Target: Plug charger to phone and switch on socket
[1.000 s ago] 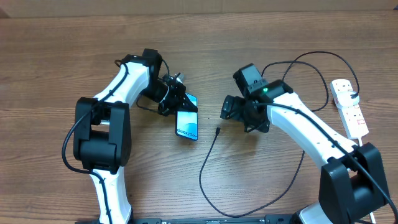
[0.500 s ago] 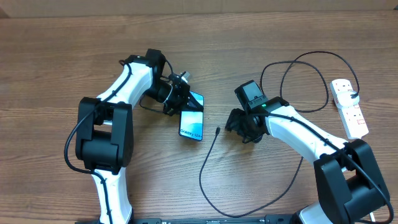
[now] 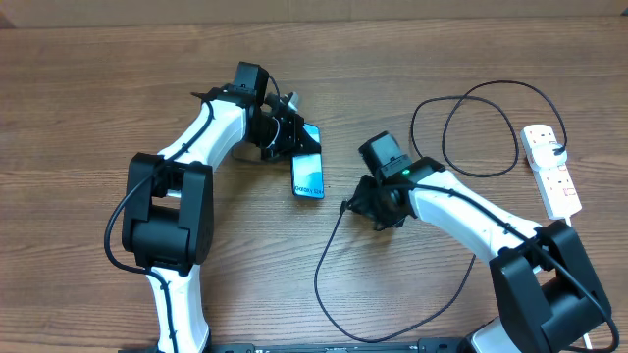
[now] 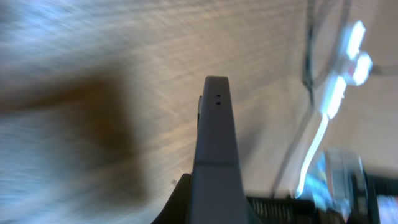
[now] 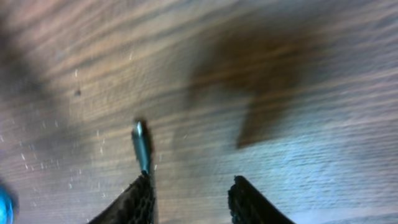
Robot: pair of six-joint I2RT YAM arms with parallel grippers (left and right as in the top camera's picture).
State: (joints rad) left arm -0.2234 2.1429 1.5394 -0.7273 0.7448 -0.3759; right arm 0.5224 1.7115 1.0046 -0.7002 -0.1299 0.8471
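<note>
— shifting since a second ago: the left gripper is carrying the phone a little further right and up the table, while the right gripper is coming down and left onto the free end of the charger.

— is the left one gripping anything?

— yes, it is pinching the phone by one end, jaws pressed tight against it. the phone is sticking out from them, light-blue screen showing from overhead, between the two arms and near the charger's tip. i cannot tell whether it is touching the wood.

— and the right?

— its fingers are standing apart, narrower than a second ago, with bare wood showing between them. the connector tip is lying just beside one finger and is not being clamped.

— where is the rest of the cable going?

— it is looping toward the near edge, passing under the right arm, then curling round to the socket, which is sitting at the far right, well apart from the phone.
</note>
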